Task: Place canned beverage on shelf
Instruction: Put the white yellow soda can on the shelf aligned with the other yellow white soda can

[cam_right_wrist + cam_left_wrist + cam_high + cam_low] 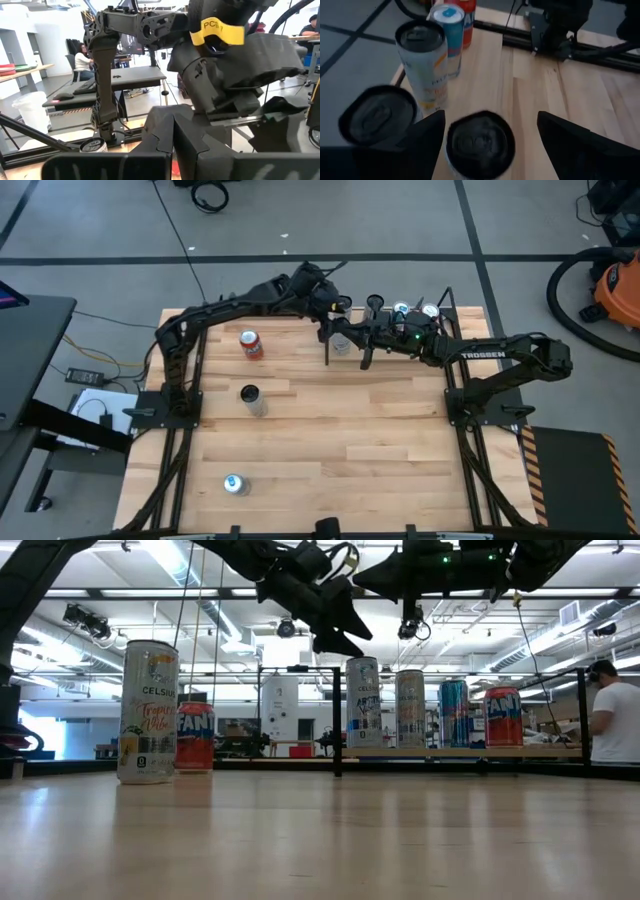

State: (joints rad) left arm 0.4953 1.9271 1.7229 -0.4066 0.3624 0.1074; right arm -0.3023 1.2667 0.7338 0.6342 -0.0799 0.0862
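On shelf (460, 751) at table's far edge: row of four cans (363, 702), upright, side by side. One can (479, 145) directly below and between left gripper's (490, 131) spread fingers (427, 132); three more beyond fingertips. On tabletop (340, 440), well apart: three upright cans (251, 344).

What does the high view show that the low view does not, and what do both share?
Only the high view shows both arm bases and the can tops from above, including a silver can standing near the table's front edge.

Only the low view shows labels: a Celsius can beside an orange Fanta can, and cans standing in a row on the shelf. A person stands in the room behind.

Both show the left gripper above the shelf's cans, with the right gripper close beside it.
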